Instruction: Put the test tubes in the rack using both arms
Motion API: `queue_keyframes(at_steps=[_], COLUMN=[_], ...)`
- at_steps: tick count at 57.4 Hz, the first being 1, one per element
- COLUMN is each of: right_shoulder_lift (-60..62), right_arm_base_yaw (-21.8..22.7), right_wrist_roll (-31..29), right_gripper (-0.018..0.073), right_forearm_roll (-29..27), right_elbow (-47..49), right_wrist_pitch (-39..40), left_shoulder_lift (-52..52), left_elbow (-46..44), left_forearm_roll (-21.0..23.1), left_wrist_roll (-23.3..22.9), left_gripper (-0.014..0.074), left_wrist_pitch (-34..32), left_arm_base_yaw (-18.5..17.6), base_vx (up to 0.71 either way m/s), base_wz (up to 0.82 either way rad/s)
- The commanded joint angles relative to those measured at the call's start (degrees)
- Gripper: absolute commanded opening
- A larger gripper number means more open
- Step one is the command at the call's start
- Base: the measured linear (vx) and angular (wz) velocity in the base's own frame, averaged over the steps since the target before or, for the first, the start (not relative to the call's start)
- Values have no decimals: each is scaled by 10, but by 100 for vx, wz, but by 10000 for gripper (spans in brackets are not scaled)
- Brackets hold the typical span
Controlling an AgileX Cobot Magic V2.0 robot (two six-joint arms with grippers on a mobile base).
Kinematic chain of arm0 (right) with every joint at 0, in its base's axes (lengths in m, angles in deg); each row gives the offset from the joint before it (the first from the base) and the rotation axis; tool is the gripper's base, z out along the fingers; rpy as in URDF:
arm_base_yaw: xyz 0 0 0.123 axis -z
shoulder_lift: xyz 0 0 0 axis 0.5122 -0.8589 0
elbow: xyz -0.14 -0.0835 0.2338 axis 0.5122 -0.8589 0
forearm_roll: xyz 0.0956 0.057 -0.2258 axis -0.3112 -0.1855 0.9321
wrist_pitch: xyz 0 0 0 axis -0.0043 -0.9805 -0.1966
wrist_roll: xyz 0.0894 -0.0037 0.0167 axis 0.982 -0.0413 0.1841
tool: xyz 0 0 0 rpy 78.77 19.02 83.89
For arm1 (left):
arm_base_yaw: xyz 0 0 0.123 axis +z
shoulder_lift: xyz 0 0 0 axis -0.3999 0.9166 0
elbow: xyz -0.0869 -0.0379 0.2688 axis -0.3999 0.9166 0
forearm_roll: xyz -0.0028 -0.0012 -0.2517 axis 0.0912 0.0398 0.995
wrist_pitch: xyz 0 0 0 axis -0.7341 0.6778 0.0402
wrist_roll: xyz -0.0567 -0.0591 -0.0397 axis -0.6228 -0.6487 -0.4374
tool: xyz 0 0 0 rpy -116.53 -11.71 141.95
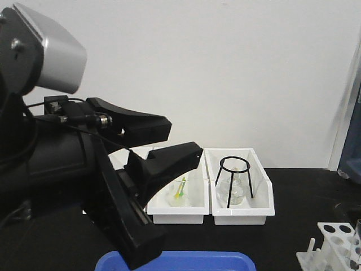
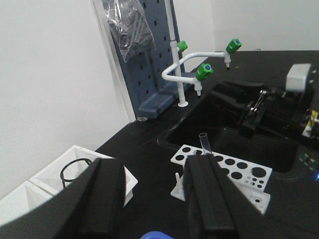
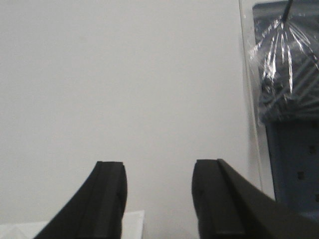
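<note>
My left gripper [image 2: 154,199], black angular fingers spread wide and empty, sits nearest the work. Just past its right finger, at about one o'clock, stands the small white plastic rack with round holes [image 2: 224,169]. One slim clear glass test tube [image 2: 205,143] stands upright in it, long axis vertical, rim up. My right gripper [image 3: 159,199] also gapes empty, facing the wall.

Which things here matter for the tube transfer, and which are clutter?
Job: white plastic holed rack; clear glass test tube standing in it; open left gripper; open right gripper.
Clutter: white rectangular bins; black wire tripod; green-tipped tap.
</note>
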Motion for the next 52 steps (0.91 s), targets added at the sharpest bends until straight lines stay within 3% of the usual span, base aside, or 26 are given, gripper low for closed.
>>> queue_keyframes(at_steps=[1, 6, 12, 20, 26, 33, 52], right_shoulder_lift=[71, 143, 232, 303, 333, 343, 348], right_arm_base_yaw=[4, 4, 4, 4, 4, 4, 4], right_wrist_roll=[39, 98, 236, 413, 487, 525, 547], right_gripper=[236, 122, -15, -11, -11, -8, -8], right_forearm_roll=[38, 94, 209, 360, 462, 541, 560], right_elbow=[20, 45, 104, 158, 164, 164, 164], right_wrist_pitch=[-41, -171, -390, -569, -585, -582, -581], left_shoulder_lift=[-14, -14, -14, -14, -13, -13, -13], left_elbow=[-18, -18, -18, -18, -18, -18, -18], left_forearm_roll=[4, 4, 4, 4, 4, 4, 4], left_wrist_roll=[-5, -5, -5, -5, -5, -5, -5], left_gripper=[304, 174, -13, -22, -22, -21, -21], left_wrist_pitch=[-30, -14, 8, 29, 37, 37, 39], left_arm_base_yaw=[-1, -1, -1, -1, -1, -1, -1], base_vx=[0, 0, 0, 0, 0, 0, 0], base_wz=[0, 0, 0, 0, 0, 0, 0])
